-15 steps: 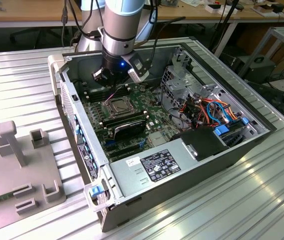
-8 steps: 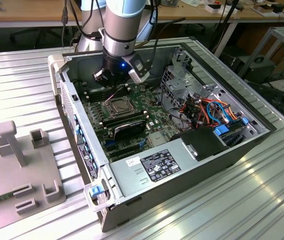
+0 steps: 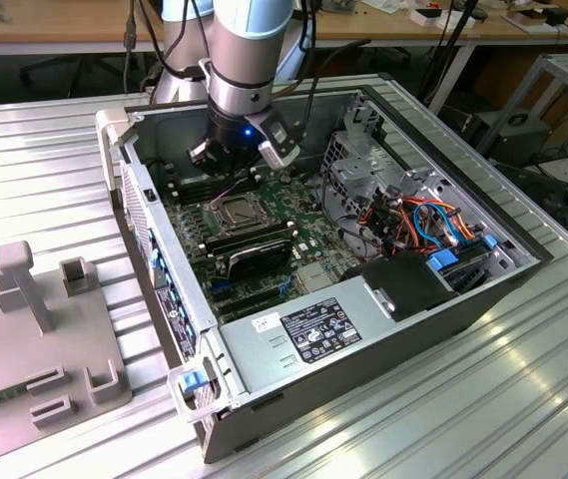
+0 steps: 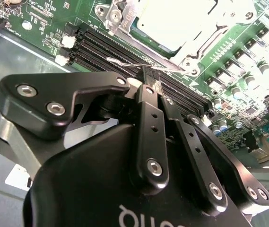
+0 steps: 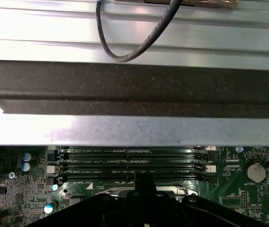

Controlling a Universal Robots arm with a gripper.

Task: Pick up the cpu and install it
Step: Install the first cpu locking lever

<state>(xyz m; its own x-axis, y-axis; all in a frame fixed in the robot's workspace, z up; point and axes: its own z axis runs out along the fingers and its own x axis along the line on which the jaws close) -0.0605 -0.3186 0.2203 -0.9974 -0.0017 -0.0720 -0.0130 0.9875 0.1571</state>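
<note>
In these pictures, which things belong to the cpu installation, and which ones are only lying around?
For the job:
- cpu, lying inside the socket frame
- gripper, fingers together, close beside that socket

Only lying around:
- memory slots
- power supply
- coloured cables
- grey fixture plate outside the case

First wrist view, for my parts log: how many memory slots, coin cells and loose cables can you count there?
Long black memory slots: 4
Round silver coin cell: 1
Black cable loop: 1
Total: 6
</note>
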